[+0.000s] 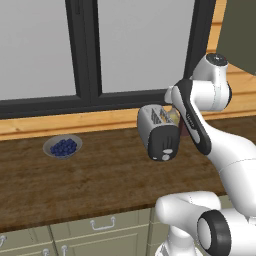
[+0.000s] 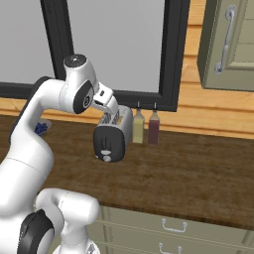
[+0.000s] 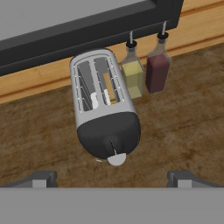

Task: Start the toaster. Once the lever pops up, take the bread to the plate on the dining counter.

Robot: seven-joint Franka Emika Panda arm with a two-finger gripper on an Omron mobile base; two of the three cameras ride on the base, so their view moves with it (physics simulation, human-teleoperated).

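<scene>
Our gripper (image 3: 112, 177) hangs spread wide and holds nothing, its two dark fingertips (image 3: 41, 178) standing far apart at the bottom of the hand view, above the wooden bench (image 1: 100, 175) and just in front of the toaster (image 3: 103, 103). We see the toaster standing upright on the bench near the window sill (image 1: 60, 122), its dark end panel facing the arm. On that panel the pale lever (image 3: 116, 158) sits at the low end of its slot. We can make out the bread (image 3: 110, 87) as a golden-tan slice down inside one of the two top slots. Just beside the toaster, against the wall, stand a yellow-filled bottle (image 3: 132, 74) and a dark red bottle (image 3: 157, 70), close together. Well apart from the toaster, in the left base view, a small grey bowl of blueberries (image 1: 63, 146) rests on the bench.
</scene>
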